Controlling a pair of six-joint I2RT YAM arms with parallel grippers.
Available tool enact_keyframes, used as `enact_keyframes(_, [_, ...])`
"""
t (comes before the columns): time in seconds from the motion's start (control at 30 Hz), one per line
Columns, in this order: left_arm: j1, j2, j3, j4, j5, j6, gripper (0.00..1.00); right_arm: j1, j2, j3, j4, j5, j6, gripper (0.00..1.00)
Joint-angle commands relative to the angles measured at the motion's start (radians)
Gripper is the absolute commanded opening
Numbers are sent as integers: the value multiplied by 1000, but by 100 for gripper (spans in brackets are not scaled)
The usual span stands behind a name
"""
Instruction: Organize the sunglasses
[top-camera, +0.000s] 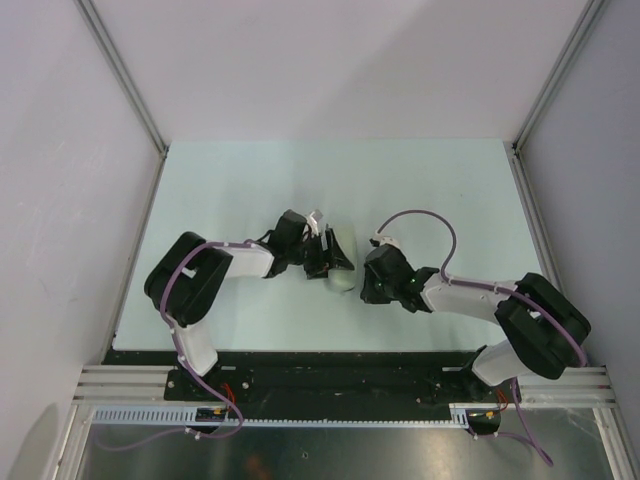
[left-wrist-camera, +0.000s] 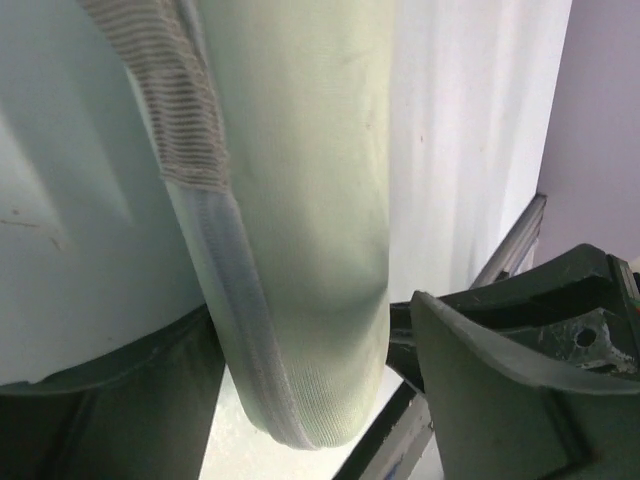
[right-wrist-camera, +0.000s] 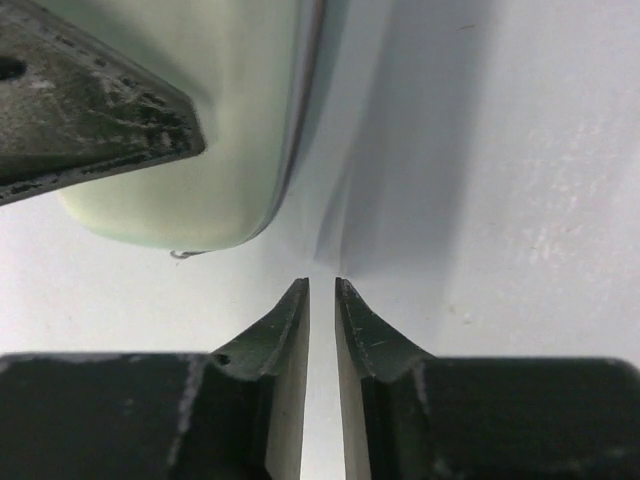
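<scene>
The sunglasses are out of view in every frame. An oblong beige case (top-camera: 341, 266) with a zipped seam lies mid-table. My left gripper (top-camera: 322, 250) straddles it, and the case (left-wrist-camera: 300, 250) fills the space between the open fingers; a thin gap shows beside the right finger (left-wrist-camera: 480, 380). My right gripper (top-camera: 368, 272) sits just right of the case. Its tips (right-wrist-camera: 322, 285) stand a narrow slit apart with nothing between them, a little short of the case's rounded end (right-wrist-camera: 180, 200). A finger of the left gripper (right-wrist-camera: 80, 110) lies across that end.
The pale green table (top-camera: 240, 180) is bounded by metal rails at left (top-camera: 140, 230) and right (top-camera: 530, 220). Both arm bases stand on the black strip (top-camera: 330, 375) at the near edge. A purple cable (top-camera: 425, 218) arcs above the right wrist.
</scene>
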Motion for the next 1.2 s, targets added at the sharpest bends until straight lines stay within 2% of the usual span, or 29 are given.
enact_keyframes(0.0, [7,8,22,-56,-1,69,81,27,-41,12,21,-5,-23,24])
enact_keyframes(0.03, [7,-2,23,-68,-7,79,82,33,-44,12,25,-7,-20,28])
enact_keyframes(0.17, [7,-22,39,-185,-75,171,90,49,-58,12,38,-5,-11,33])
enact_keyframes(0.4, [7,-101,-21,-249,-150,222,100,72,-71,10,41,13,-26,43])
enact_keyframes(0.53, [7,-159,-21,-350,-234,254,100,83,-78,10,45,27,-45,50])
enact_keyframes(0.8, [25,-292,22,-403,-313,300,99,181,-3,12,162,120,-104,51])
enact_keyframes(0.97, [36,-225,123,-401,-360,326,98,241,105,10,249,218,-60,50])
enact_keyframes(1.17, [37,-154,215,-375,-320,328,94,279,169,10,292,323,12,50])
